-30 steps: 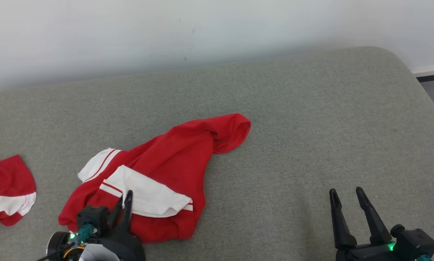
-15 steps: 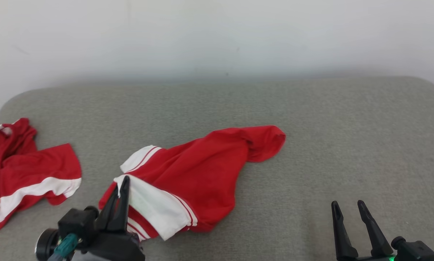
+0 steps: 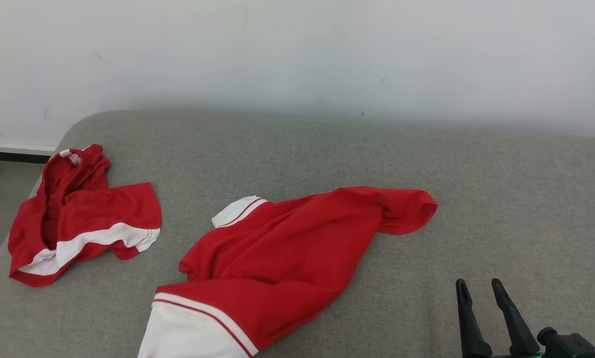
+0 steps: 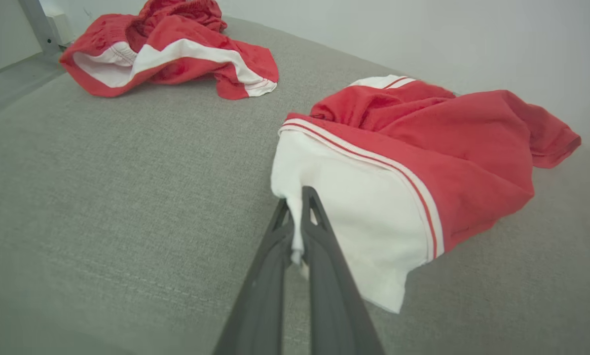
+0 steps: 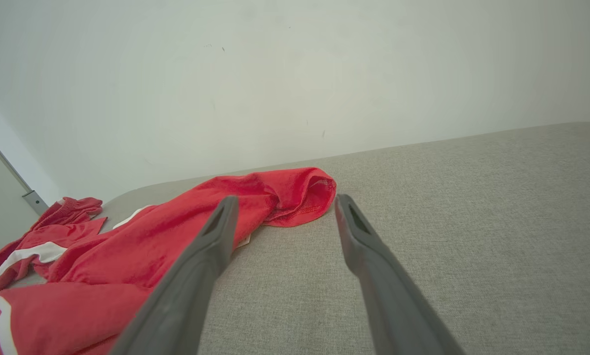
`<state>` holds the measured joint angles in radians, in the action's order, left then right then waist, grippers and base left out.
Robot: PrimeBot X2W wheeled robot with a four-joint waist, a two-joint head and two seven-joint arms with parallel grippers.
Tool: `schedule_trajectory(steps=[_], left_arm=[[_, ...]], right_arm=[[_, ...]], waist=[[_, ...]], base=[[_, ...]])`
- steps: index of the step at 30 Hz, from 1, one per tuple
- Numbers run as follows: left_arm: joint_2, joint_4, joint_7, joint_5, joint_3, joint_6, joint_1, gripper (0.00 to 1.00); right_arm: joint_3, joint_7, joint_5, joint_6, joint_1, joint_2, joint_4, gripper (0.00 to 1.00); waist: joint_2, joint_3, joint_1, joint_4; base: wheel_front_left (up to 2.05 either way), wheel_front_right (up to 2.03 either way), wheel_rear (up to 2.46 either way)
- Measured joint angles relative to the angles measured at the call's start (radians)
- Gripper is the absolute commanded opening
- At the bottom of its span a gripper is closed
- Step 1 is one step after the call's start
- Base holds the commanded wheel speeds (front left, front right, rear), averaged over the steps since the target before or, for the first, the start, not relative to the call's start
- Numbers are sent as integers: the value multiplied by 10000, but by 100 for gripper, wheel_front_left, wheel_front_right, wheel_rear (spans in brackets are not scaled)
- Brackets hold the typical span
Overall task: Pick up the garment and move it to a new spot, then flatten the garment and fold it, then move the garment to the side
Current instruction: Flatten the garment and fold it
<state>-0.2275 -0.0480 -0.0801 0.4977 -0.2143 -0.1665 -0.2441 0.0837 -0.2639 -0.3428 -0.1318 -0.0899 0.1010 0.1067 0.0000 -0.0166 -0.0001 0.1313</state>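
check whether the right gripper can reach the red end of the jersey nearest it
Probably yes: the right gripper is open, with bare grey cushion between it and the jersey's red end.

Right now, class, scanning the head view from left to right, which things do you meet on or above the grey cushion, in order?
crumpled red-and-white garment → red shirt with white trim → right gripper, jaws open
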Motion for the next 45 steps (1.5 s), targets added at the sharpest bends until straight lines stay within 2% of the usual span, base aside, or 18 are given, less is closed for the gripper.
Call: schedule_trajectory(steps=[5, 11, 14, 15, 16, 22, 31, 45], left_arm=[[180, 1150, -360, 320, 50, 111, -268, 0], [313, 2468, -608, 711, 128, 606, -65, 0], [353, 2846, -731, 750, 119, 665, 101, 0], [336, 2918, -878, 702, 109, 650, 136, 40], [316, 2926, -1047, 604, 138, 608, 216, 100], [127, 2290, -1666, 71, 437, 506, 705, 100], [38, 1060, -1824, -1035, 642, 449, 1311, 100], [345, 961, -1825, -2280, 1104, 1187, 1688, 100]], right_arm=[[-48, 0, -6, 0, -4, 96, 50, 100], [-50, 0, -4, 0, -7, 136, 125, 100], [-54, 0, -4, 0, -9, 130, 136, 100], [-52, 0, -4, 0, -9, 127, 138, 100], [-50, 0, -4, 0, -11, 123, 140, 100], [-100, 0, 0, 0, -35, 109, 176, 100], [-84, 0, 46, 0, -10, 123, 186, 100], [-171, 0, -6, 0, -17, 282, 280, 100]], waist=[[0, 22, 0, -21], [0, 78, 1, -102], [0, 110, 1, -159], [0, 119, 1, -178], [0, 129, 1, -198], [0, 191, 1, -248], [-1, 226, 2, -569], [0, 178, 2, -1352]], base=[[0, 0, 0], [0, 0, 0], [0, 0, 0], [0, 0, 0], [0, 0, 0], [0, 0, 0], [0, 0, 0], [0, 0, 0]])
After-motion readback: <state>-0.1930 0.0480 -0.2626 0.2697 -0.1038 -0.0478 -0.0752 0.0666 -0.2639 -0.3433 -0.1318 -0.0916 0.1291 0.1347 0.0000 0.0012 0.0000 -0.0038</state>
